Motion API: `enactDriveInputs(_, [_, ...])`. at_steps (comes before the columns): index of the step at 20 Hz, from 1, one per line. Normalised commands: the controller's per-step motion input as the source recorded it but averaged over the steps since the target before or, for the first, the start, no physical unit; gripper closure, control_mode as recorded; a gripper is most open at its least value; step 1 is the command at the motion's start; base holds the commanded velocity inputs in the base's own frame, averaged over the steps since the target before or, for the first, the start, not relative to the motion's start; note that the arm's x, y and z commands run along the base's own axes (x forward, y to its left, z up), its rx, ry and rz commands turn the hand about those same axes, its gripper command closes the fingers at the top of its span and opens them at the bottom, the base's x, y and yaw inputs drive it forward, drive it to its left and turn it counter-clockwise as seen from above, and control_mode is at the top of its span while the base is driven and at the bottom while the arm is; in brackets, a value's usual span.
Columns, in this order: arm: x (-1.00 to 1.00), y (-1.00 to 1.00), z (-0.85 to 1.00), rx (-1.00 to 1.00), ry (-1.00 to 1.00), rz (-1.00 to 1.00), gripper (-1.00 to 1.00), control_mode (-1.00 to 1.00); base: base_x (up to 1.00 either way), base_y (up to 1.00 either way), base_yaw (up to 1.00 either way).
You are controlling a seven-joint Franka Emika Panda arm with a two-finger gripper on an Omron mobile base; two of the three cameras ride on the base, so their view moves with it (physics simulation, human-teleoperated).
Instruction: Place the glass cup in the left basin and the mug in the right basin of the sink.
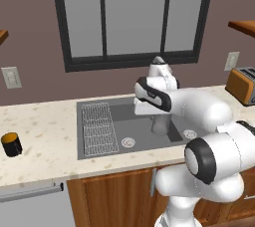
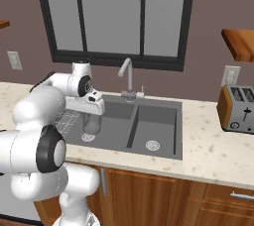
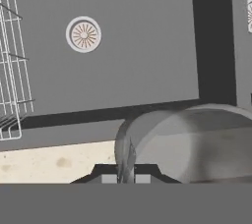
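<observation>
Gripper pinches glass cup rim; cup hangs below.

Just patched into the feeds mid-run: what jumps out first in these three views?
The white arm reaches over the sink, its gripper shut on the rim of the glass cup, which hangs above the left basin beside the wire rack. Far off on the counter to the left stands the mug, black with an orange inside, untouched. An orange toaster sits at the right.

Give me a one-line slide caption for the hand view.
Gripper shut on the glass cup, held above the left basin near its wire rack.
</observation>
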Motion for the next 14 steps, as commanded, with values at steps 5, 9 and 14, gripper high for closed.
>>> enactDriveInputs(5, [0.43,0.10,-0.31,-0.07,0.00,0.00,1.00,-1.00,0.00,0.00,0.00])
enactDriveInputs(9, [0.34,0.08,-0.26,-0.03,0.00,0.01,1.00,-1.00,0.00,0.00,0.00])
enactDriveInputs(14, [0.30,0.06,-0.24,0.00,0.07,0.00,1.00,-1.00,0.00,0.00,0.00])
